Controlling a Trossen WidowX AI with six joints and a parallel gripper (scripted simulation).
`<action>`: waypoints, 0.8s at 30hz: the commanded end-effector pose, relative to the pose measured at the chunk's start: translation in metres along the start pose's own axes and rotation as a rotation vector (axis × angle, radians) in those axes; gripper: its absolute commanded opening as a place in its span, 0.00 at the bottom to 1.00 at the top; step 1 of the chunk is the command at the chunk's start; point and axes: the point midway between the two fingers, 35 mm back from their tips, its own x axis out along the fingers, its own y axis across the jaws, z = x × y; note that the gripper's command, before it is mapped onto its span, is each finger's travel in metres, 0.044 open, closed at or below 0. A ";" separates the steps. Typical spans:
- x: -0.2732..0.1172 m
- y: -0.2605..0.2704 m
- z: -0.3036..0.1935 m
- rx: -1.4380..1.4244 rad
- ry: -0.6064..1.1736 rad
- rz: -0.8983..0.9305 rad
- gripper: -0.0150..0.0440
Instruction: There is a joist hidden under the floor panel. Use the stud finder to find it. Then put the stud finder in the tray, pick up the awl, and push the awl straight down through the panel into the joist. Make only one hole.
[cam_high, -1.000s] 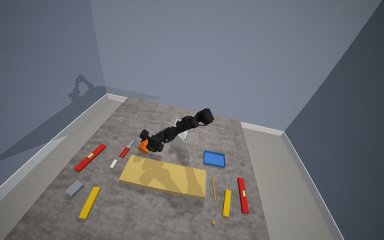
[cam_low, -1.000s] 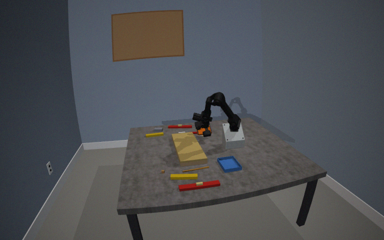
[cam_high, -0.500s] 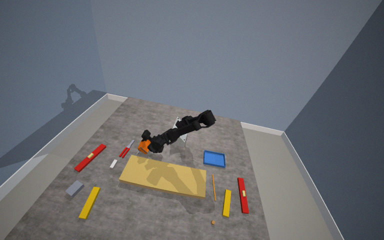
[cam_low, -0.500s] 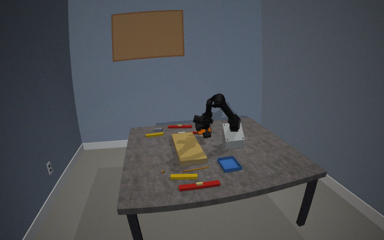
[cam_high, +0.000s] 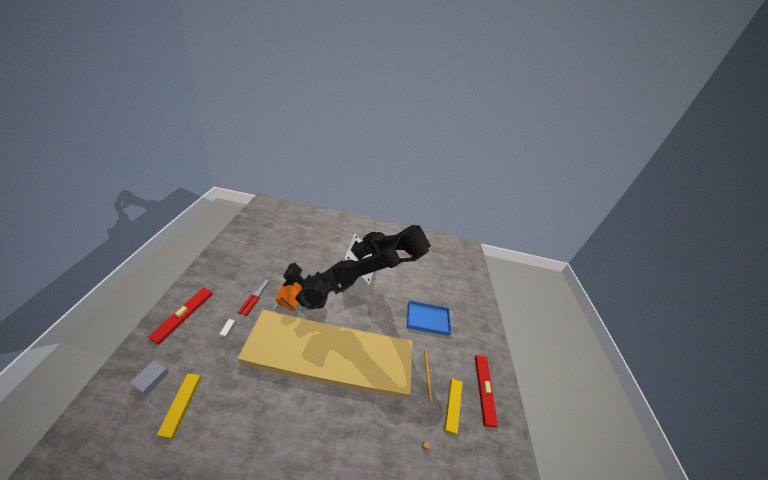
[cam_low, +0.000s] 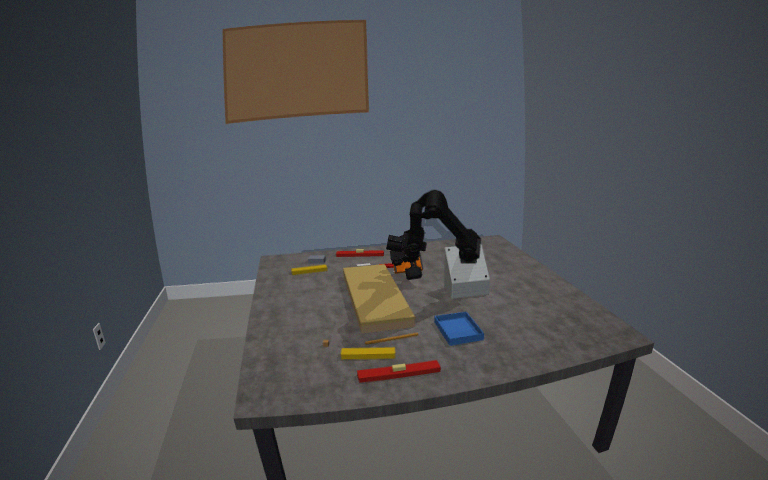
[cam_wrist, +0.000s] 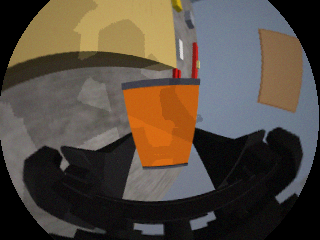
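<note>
My gripper (cam_high: 289, 296) (cam_low: 408, 266) (cam_wrist: 163, 132) is shut on the orange stud finder (cam_high: 287, 297) (cam_low: 418, 264) (cam_wrist: 162, 120), with a finger on each side. It holds it above the table, just beyond the back left corner of the tan floor panel (cam_high: 269, 332) (cam_low: 396, 318) (cam_wrist: 40, 40) in the top view. The stud finder is beside the panel, not over its middle. The blue tray (cam_high: 428, 318) (cam_low: 459, 328) is empty. A thin pale tip (cam_high: 275, 306) shows by the stud finder; I cannot tell whether it is the awl. No hole is visible in the panel.
Red-handled tool (cam_high: 248, 302), white block (cam_high: 227, 327), red level (cam_high: 193, 302), grey block (cam_high: 149, 377) and yellow bar (cam_high: 180, 404) lie left of the panel. A thin orange stick (cam_high: 427, 376), yellow bar (cam_high: 454, 406), red level (cam_high: 483, 373) and small cube (cam_high: 425, 444) lie to the right.
</note>
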 end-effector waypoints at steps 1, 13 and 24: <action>0.003 0.003 0.000 0.004 0.000 -0.004 0.25; 0.006 0.008 0.000 -0.007 0.004 0.003 0.52; 0.005 0.008 0.000 -0.007 0.004 0.003 1.00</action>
